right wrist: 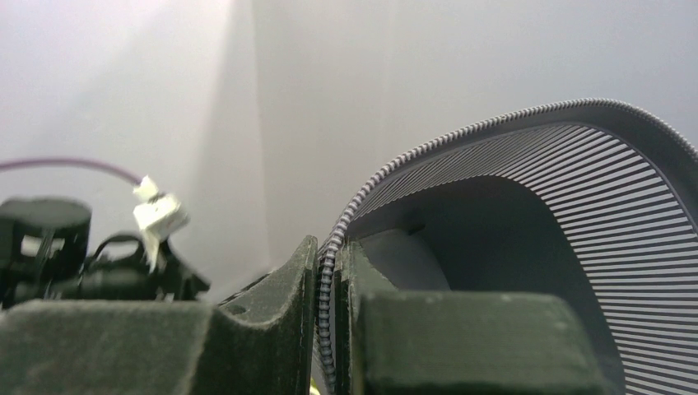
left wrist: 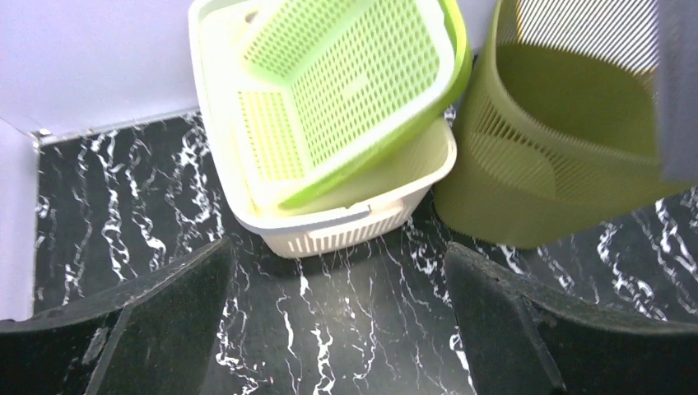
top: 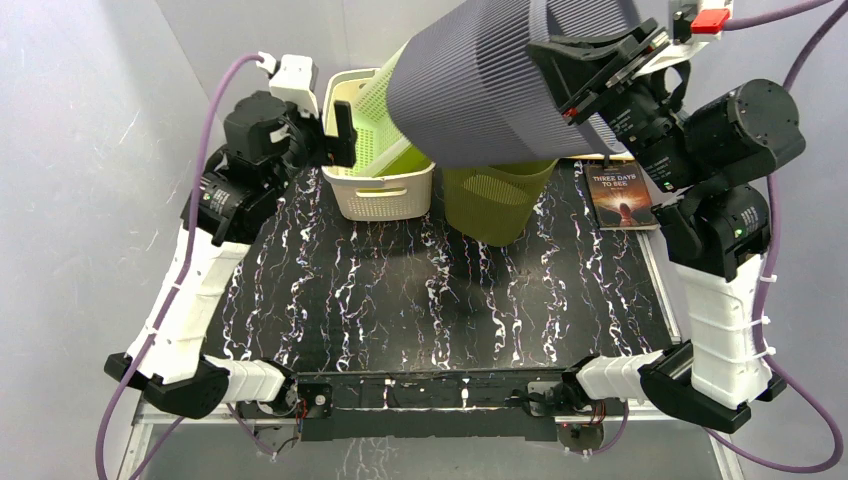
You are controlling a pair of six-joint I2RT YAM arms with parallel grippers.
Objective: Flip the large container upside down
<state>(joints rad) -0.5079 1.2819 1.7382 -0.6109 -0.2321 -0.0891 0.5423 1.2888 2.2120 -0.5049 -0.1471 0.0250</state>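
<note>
The large grey ribbed container (top: 480, 85) hangs in the air above the back of the table, tilted on its side with its closed bottom toward the left. My right gripper (top: 590, 75) is shut on its rim. In the right wrist view the beaded rim (right wrist: 328, 284) is pinched between my fingers (right wrist: 284, 288), and the container's inside (right wrist: 510, 239) opens to the right. My left gripper (top: 335, 135) is open and empty, held well above the mat in front of the white basket (left wrist: 346, 222).
A white basket (top: 385, 195) holds a tilted lime-green basket (top: 375, 100) at the back left. An olive-green bin (top: 498, 200) stands under the grey container; it also shows in the left wrist view (left wrist: 560, 156). A book (top: 622, 198) lies at back right on the black marbled mat (top: 420, 310).
</note>
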